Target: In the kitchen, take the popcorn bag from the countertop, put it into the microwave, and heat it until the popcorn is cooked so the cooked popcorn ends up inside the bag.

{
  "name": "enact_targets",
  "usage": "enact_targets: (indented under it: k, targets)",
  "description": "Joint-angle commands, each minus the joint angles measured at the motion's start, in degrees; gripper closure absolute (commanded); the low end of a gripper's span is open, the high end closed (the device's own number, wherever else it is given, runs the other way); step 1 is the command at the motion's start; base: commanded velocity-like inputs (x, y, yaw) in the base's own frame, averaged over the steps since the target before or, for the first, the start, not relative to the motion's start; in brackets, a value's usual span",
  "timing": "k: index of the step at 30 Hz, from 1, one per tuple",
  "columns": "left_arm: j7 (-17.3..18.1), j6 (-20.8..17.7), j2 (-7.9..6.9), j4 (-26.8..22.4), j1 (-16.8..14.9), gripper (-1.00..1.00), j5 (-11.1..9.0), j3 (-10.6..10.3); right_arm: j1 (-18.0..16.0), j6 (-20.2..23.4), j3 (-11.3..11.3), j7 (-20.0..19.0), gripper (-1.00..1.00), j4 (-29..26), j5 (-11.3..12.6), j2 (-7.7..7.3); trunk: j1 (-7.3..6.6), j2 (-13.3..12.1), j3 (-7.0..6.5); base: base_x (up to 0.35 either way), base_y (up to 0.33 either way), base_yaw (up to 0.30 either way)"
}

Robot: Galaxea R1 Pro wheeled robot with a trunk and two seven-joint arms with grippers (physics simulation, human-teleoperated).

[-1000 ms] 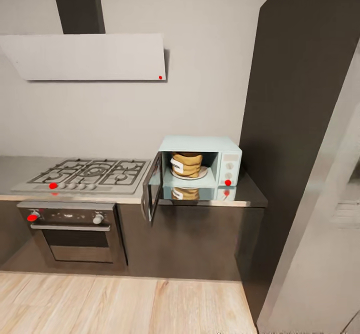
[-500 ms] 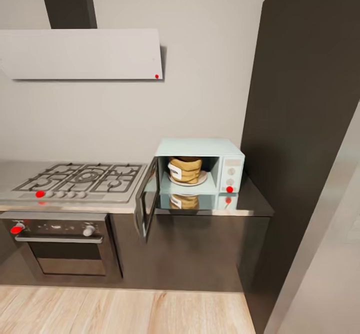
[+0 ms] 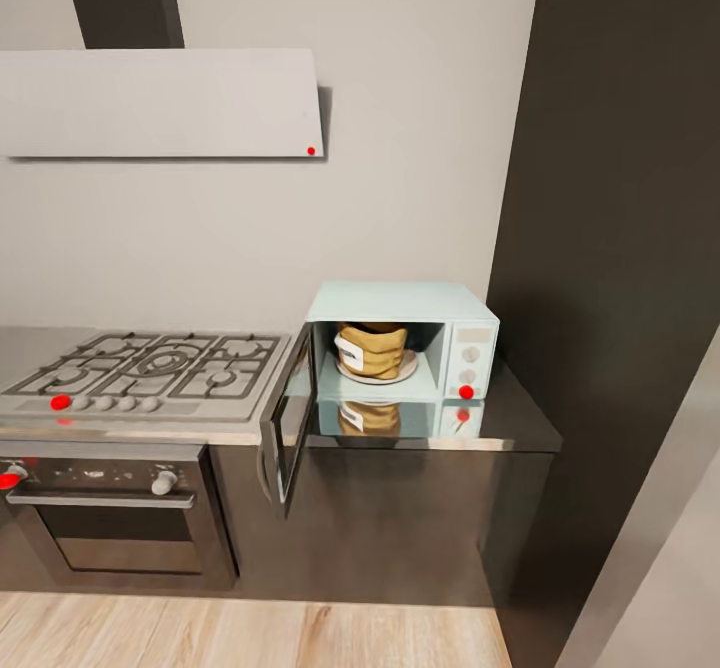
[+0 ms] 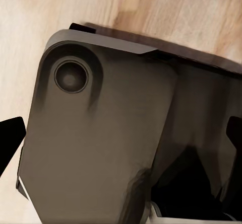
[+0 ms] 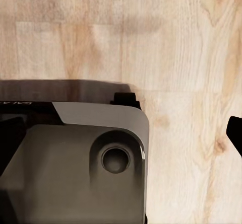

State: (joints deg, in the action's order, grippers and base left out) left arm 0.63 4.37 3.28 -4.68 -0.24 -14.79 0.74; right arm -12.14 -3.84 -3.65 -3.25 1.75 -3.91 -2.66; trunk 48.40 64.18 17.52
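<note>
The pale blue microwave [image 3: 400, 338] stands on the grey countertop [image 3: 520, 430] beside the hob. Its dark glass door [image 3: 288, 420] hangs open toward the left. Inside, the tan popcorn bag [image 3: 372, 349] sits upright on the white turntable plate [image 3: 400, 370], its white label band facing left. The popcorn itself is hidden. My left gripper [image 4: 121, 138] is open over my own grey base and the plank floor, one dark fingertip [image 4: 10, 144] at each edge of the left wrist view. My right gripper [image 5: 121, 136] is likewise open above base and floor, nothing between its fingers.
A gas hob [image 3: 140, 373] lies left of the microwave, over a black-and-steel oven [image 3: 110, 508]. A white hood [image 3: 160, 103] hangs above. A tall dark cabinet [image 3: 620, 298] rises right beside the microwave. Light wood floor [image 3: 250, 633] runs along the cabinet fronts.
The whole head view has shifted: the counter and microwave look a little closer and the hob has slid left. The bag, microwave and open door have kept their places.
</note>
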Motion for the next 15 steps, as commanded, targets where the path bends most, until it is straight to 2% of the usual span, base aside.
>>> enact_targets:
  k: [1,15]
  targets:
    - [0.04,0.18,0.03,0.02,-0.02,-1.00,-0.26,0.05,-0.08,-0.33,-0.40,-0.16,-1.00,0.19,-0.40,-0.01,0.00,0.04,0.06,0.006,0.000,0.000]
    - [-0.25,0.30,0.01,-0.36,-0.02,-1.00,-0.23,0.14,-0.08,-0.29,-0.40,-0.21,-1.00,0.19,-0.40,-0.07,0.00,0.04,0.06,0.001,0.000,0.000]
